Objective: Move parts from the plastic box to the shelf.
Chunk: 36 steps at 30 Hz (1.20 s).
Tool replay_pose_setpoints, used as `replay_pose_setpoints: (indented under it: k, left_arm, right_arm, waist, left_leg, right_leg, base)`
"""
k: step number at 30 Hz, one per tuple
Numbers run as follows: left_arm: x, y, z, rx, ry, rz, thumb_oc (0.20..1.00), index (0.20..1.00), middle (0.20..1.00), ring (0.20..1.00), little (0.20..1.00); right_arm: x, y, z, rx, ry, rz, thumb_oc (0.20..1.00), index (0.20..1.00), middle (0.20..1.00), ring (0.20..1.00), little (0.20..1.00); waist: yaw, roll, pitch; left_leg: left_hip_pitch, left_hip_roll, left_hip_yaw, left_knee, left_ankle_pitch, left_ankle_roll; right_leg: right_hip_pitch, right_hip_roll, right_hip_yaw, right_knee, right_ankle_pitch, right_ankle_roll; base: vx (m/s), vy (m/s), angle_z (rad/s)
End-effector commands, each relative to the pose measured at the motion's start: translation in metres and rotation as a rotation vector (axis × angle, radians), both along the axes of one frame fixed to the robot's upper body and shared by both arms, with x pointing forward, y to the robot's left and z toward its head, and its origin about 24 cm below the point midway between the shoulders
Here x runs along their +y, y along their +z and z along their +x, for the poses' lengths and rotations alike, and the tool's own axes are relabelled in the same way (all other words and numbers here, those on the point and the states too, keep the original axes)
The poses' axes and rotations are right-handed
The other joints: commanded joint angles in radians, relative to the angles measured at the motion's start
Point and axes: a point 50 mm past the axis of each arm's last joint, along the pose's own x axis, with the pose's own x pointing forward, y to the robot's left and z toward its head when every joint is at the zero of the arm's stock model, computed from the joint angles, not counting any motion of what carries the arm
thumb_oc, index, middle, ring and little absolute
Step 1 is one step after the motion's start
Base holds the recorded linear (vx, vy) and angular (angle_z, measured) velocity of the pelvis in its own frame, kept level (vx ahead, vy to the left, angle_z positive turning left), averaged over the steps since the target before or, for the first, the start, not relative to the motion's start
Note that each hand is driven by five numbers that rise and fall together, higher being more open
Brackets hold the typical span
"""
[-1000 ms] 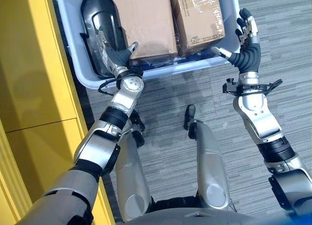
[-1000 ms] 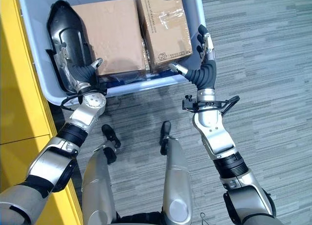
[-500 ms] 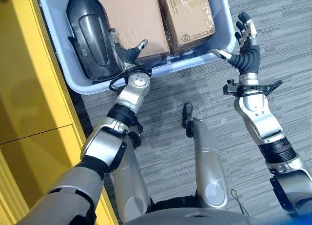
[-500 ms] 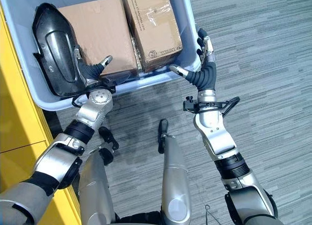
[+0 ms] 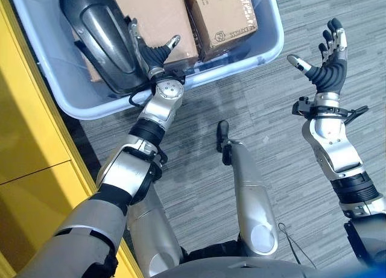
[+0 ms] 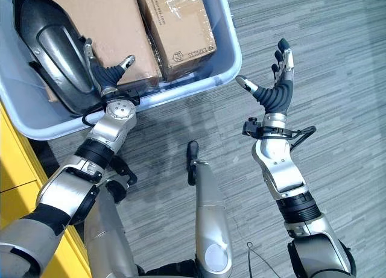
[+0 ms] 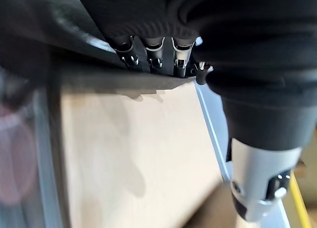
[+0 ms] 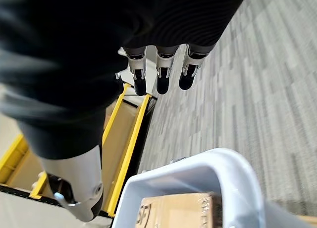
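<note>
The pale blue plastic box point(image 5: 241, 58) stands on the carpet at the top of the head views. In it lies a long black moulded part point(image 5: 99, 31) at its left, beside two brown cardboard boxes point(image 5: 151, 12) point(image 5: 220, 12). My left hand point(image 5: 151, 52) reaches into the box between the black part and the nearer cardboard box. Its straight fingers point(image 7: 156, 60) lie against the edge of the black part point(image 7: 74, 30), thumb spread over the cardboard point(image 7: 129, 154). My right hand point(image 5: 329, 67) is open over the carpet, right of the box and apart from its rim point(image 8: 198, 171).
The yellow shelf point(image 5: 24, 139) runs down the left side, close to the plastic box, and its yellow frame point(image 8: 124, 139) lies beyond the box. Grey carpet point(image 5: 289, 151) spreads to the right and front.
The view has swung, shifting the box up and left. My right hand has come away from the box's right corner. My left hand has pushed further in beside the black part.
</note>
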Motion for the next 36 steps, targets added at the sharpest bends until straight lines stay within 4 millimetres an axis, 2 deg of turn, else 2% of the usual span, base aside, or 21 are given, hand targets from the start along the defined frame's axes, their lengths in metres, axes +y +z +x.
replay_pose_setpoints:
  k: [1,2,7,10,13,16,17,19,23,28,32,36]
  left_arm:
    - [-0.026,0.032,-0.004,-0.173,-0.162,0.208,1.000,1.000,1.000,1.000,1.000]
    - [-0.054,0.040,-0.012,-0.243,-0.295,0.319,1.000,1.000,1.000,1.000,1.000]
    - [-0.078,0.040,-0.021,-0.284,-0.369,0.463,1.000,1.000,1.000,1.000,1.000]
    - [-0.082,0.042,-0.025,-0.312,-0.365,0.526,1.000,1.000,1.000,1.000,1.000]
    - [-0.078,0.043,-0.026,-0.344,-0.315,0.527,1.000,1.000,1.000,1.000,1.000]
    - [-0.065,0.051,-0.036,-0.538,-0.133,0.548,1.000,1.000,1.000,1.000,1.000]
    - [-0.053,0.057,-0.043,-0.652,-0.036,0.455,1.000,1.000,1.000,1.000,1.000]
    - [-0.042,0.057,-0.051,-0.753,0.043,0.353,1.000,1.000,1.000,1.000,1.000]
    - [-0.027,0.055,-0.065,-0.877,0.165,0.178,1.000,1.000,1.000,1.000,1.000]
    - [-0.018,0.047,-0.065,-0.810,0.203,0.041,1.000,1.000,1.000,1.000,1.000]
    - [-0.009,0.015,-0.067,-0.658,0.273,-0.073,1.000,1.000,1.000,1.000,1.000]
    - [-0.009,-0.002,-0.067,-0.573,0.230,-0.094,1.000,1.000,1.000,1.000,1.000]
  right_arm:
    - [-0.004,0.020,-0.007,-0.122,0.039,0.056,1.000,1.000,1.000,1.000,1.000]
    - [-0.001,0.017,-0.010,-0.125,0.068,0.040,1.000,1.000,1.000,1.000,1.000]
    - [0.001,0.018,-0.011,-0.129,0.083,0.020,1.000,1.000,1.000,1.000,1.000]
    - [0.000,0.016,-0.013,-0.126,0.097,0.008,1.000,1.000,1.000,1.000,1.000]
    - [0.001,0.013,-0.013,-0.124,0.111,-0.001,1.000,1.000,1.000,1.000,1.000]
    - [0.000,0.006,-0.015,-0.106,0.115,-0.008,1.000,1.000,1.000,1.000,1.000]
    - [-0.001,0.001,-0.016,-0.088,0.096,0.006,1.000,1.000,1.000,1.000,1.000]
    - [-0.002,-0.007,-0.018,-0.079,0.085,0.024,1.000,1.000,1.000,1.000,1.000]
    - [0.005,-0.020,-0.021,-0.058,0.071,0.055,1.000,1.000,1.000,1.000,1.000]
    - [0.010,-0.022,-0.021,-0.053,0.062,0.098,1.000,1.000,1.000,1.000,1.000]
    - [0.017,-0.026,-0.023,-0.024,0.069,0.104,1.000,1.000,1.000,1.000,1.000]
    - [0.019,-0.027,-0.023,-0.018,0.069,0.094,1.000,1.000,1.000,1.000,1.000]
  waist:
    - [-0.005,-0.042,-0.037]
    - [-0.016,-0.036,-0.037]
    - [-0.026,-0.025,-0.037]
    - [-0.033,-0.020,-0.037]
    - [-0.032,-0.015,-0.037]
    - [-0.025,-0.013,-0.037]
    - [-0.017,-0.012,-0.037]
    - [-0.004,-0.012,-0.037]
    - [0.030,-0.022,-0.037]
    - [0.058,-0.028,-0.037]
    - [0.088,-0.027,-0.037]
    - [0.103,-0.025,-0.037]
  left_leg:
    - [0.072,-0.034,0.048,-0.010,-0.078,-0.036]
    - [0.101,-0.038,0.076,-0.038,-0.070,-0.036]
    - [0.128,-0.042,0.099,-0.071,-0.056,-0.041]
    - [0.131,-0.042,0.107,-0.076,-0.050,-0.044]
    - [0.135,-0.042,0.111,-0.082,-0.044,-0.045]
    - [0.140,-0.044,0.106,-0.084,-0.043,-0.047]
    - [0.142,-0.046,0.100,-0.087,-0.041,-0.049]
    - [0.145,-0.051,0.087,-0.091,-0.041,-0.050]
    - [0.160,-0.063,0.057,-0.109,-0.036,-0.056]
    - [0.176,-0.080,0.029,-0.144,-0.020,-0.065]
    - [0.219,-0.102,0.004,-0.249,0.034,-0.083]
    - [0.249,-0.106,0.003,-0.332,0.082,-0.100]
  right_leg:
    - [-0.016,0.049,0.036,0.014,0.027,0.052]
    - [0.003,0.053,0.035,-0.007,0.028,0.049]
    - [0.018,0.055,0.035,-0.029,0.027,0.045]
    - [0.018,0.057,0.038,-0.031,0.024,0.040]
    - [0.021,0.055,0.038,-0.032,0.021,0.037]
    - [0.026,0.055,0.039,-0.029,0.017,0.035]
    - [0.032,0.054,0.038,-0.030,0.015,0.033]
    - [0.041,0.053,0.035,-0.029,0.011,0.032]
    - [0.079,0.048,0.010,-0.048,0.011,0.037]
    - [0.112,0.045,-0.011,-0.076,0.018,0.046]
    - [0.160,0.042,-0.033,-0.149,0.039,0.062]
    - [0.193,0.039,-0.054,-0.212,0.060,0.069]
  base:
    - [-0.04,0.107,-0.26]
    - [-0.03,0.098,-0.19]
    - [-0.02,0.052,-0.12]
    - [-0.02,0.046,-0.06]
    - [0.00,0.011,-0.01]
    - [-0.01,-0.017,-0.06]
    - [0.00,-0.041,-0.02]
    - [0.00,-0.081,0.04]
    - [0.01,-0.155,0.18]
    - [0.01,-0.126,0.24]
    - [0.03,-0.093,0.21]
    - [0.01,-0.063,0.11]
